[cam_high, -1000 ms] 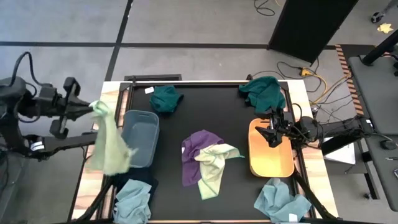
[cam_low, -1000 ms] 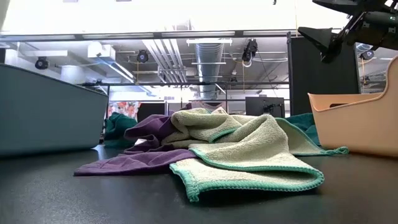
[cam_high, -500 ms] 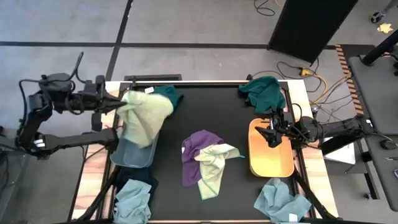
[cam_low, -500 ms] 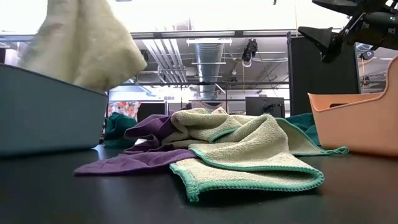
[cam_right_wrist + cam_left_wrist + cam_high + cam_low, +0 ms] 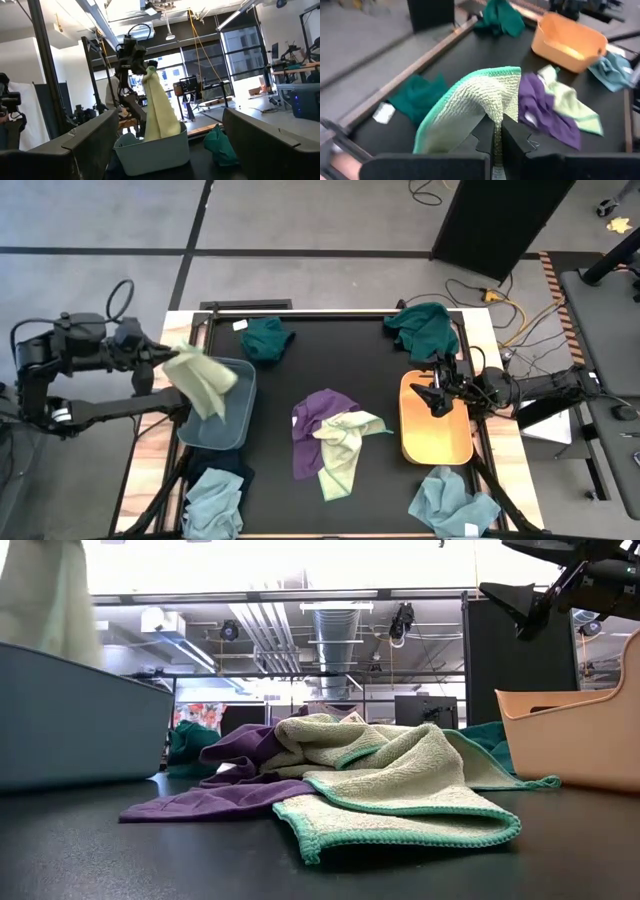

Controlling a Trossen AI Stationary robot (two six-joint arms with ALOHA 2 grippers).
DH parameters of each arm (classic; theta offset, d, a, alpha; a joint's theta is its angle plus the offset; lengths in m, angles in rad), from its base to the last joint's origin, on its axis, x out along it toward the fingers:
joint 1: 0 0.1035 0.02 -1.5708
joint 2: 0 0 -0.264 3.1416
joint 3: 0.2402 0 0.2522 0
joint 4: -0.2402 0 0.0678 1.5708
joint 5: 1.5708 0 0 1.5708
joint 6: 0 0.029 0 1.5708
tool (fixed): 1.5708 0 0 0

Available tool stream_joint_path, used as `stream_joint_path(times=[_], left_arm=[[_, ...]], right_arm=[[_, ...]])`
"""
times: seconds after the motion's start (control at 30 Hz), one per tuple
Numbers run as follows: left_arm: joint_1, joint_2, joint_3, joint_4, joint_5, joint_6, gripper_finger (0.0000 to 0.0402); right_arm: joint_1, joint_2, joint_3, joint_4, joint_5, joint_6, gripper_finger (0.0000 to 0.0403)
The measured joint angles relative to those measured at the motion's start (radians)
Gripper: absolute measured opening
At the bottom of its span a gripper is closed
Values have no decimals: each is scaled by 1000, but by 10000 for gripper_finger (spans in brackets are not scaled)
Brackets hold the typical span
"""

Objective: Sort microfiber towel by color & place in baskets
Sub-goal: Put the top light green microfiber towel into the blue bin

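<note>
The left claw (image 5: 168,358), its fingers clamped together on a pale yellow-green towel (image 5: 204,380), holds the cloth hanging over the near-left rim of the grey-blue basket (image 5: 222,418), the towel's lower end dipping toward the tub's inside. Across the black bench (image 5: 340,360) from that basket, the right claw (image 5: 432,392) hangs with its fingers spread wide and gripping nothing above the orange-tan basket (image 5: 436,438). Between the two baskets lies a heap of a purple towel (image 5: 312,430) with a second pale yellow-green towel (image 5: 344,442) draped partly over it, the two touching. Just beyond the grey-blue basket, toward the bench's far edge, sits a crumpled dark teal towel (image 5: 266,338); a second dark teal towel (image 5: 422,326) is bunched at the far corner beyond the orange-tan basket. On the near side of the grey-blue basket a light blue-grey towel (image 5: 214,502) lies on a navy towel (image 5: 222,474) at the bench's corner, and another light blue-grey towel (image 5: 452,502) lies at the opposite near corner, just beside the orange-tan basket's near end.
</note>
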Motion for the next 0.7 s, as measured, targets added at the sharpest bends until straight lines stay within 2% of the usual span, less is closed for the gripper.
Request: stream_joint_path(times=[0.17, 0.43, 0.7], left_arm=[[0, -4, -33, -2, 68, -24, 0], [0, 5, -249, 253, 239, 77, 0], [0, 24, -429, 230, 241, 61, 0]], right_arm=[[0, 0, 0, -1, 0, 0, 350], [0, 0, 0, -5, 0, -3, 350], [0, 0, 0, -4, 0, -7, 350]])
